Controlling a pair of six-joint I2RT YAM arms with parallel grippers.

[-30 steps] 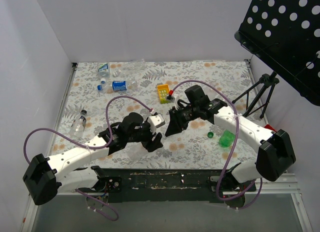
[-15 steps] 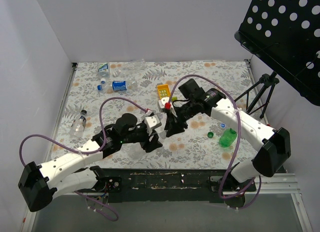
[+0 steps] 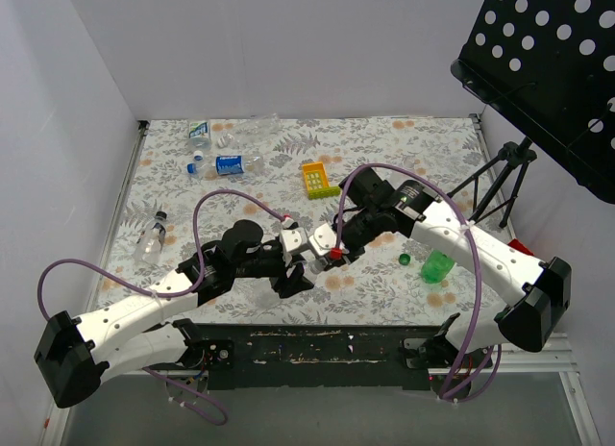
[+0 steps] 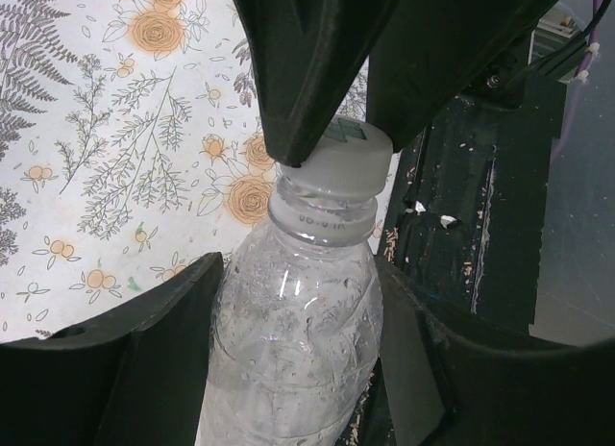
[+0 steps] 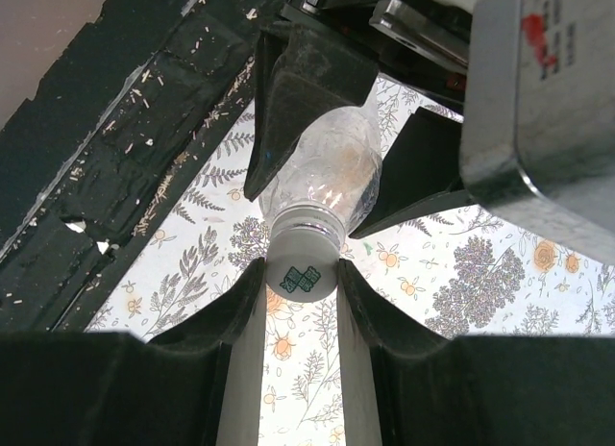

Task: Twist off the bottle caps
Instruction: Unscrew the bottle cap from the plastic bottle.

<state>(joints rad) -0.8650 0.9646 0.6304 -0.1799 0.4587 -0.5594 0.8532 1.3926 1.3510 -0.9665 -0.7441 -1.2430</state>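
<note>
In the lower centre of the overhead view, just above the arm bases, lifted off the flower-printed table (image 3: 404, 148):

1. Small clear plastic bottle (image 4: 288, 359), thin-walled and lightly ribbed. It is held roughly level, with its neck towards the right arm. Probably light. The wall would likely dent or slip round under a hard squeeze, and its smooth surface gives little friction. The best hold is on the body just below the shoulder, where it is stiffest.

2. Round white plastic screw cap (image 5: 303, 265) with a green mark on top, seated on that bottle's neck. Whether it is loosened at all cannot be told. It is small and rigid, and should be taken by its side wall, squarely, so the turn does not skid.

3. Left end effector (image 4: 300, 273): its jaws are clamped on either side of the bottle's body.

4. Right end effector (image 5: 301, 273): its fingers are closed on the cap's rim, end-on to the neck.

5. Right of centre in the overhead view, lying on the table: a green plastic bottle (image 3: 437, 266), with a loose green cap (image 3: 405, 260) just beside it.

6. Centre: a yellow block (image 3: 315, 179).

7. Upper left: a blue-labelled clear bottle (image 3: 229, 164), lying among other bottles.
</note>
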